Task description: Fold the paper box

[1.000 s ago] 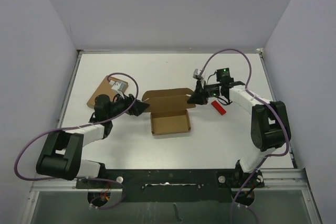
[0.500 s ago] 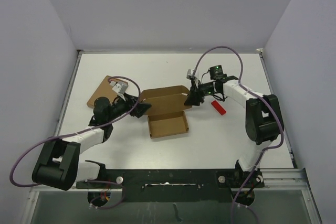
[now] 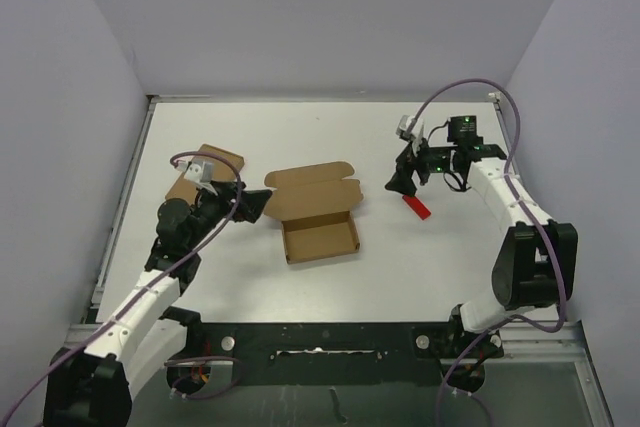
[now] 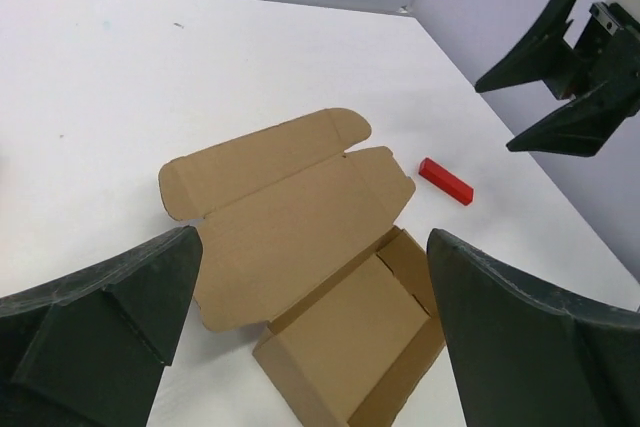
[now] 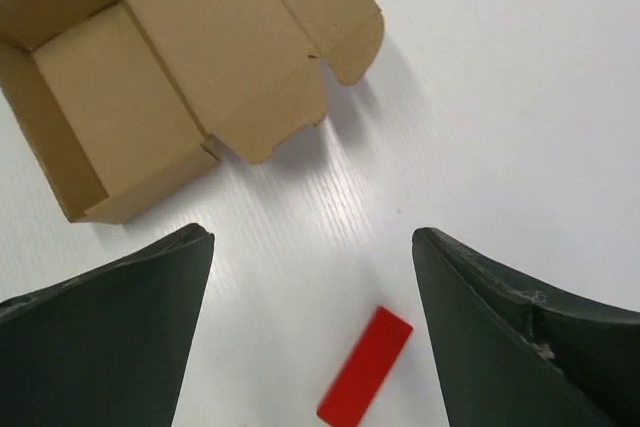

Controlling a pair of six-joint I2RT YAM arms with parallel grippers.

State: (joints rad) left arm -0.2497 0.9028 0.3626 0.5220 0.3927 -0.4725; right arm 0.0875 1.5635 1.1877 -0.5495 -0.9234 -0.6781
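Note:
The paper box [image 3: 319,238] is a brown carton in the middle of the table, its shallow tray facing up and its lid [image 3: 312,190] lying back behind it. My left gripper [image 3: 262,206] hovers open just left of the lid, touching nothing. In the left wrist view the tray [image 4: 350,339] and lid [image 4: 285,212] lie ahead between my open left gripper [image 4: 313,235]. My right gripper [image 3: 398,181] is open, off to the right of the box. The right wrist view has the box [image 5: 95,112] at upper left, with my right gripper [image 5: 312,234] empty over bare table.
A small red block [image 3: 416,206] lies just below my right gripper and also shows as the red block [image 5: 365,367] between its fingers. A flat brown cardboard rectangle [image 3: 225,159] lies at the left under my left arm. Purple walls close in the white table [image 3: 300,132].
My right gripper opened, let go of the lid's right end and drew back to the right. My left gripper opened wider and backed off left. The lid now lies back by itself.

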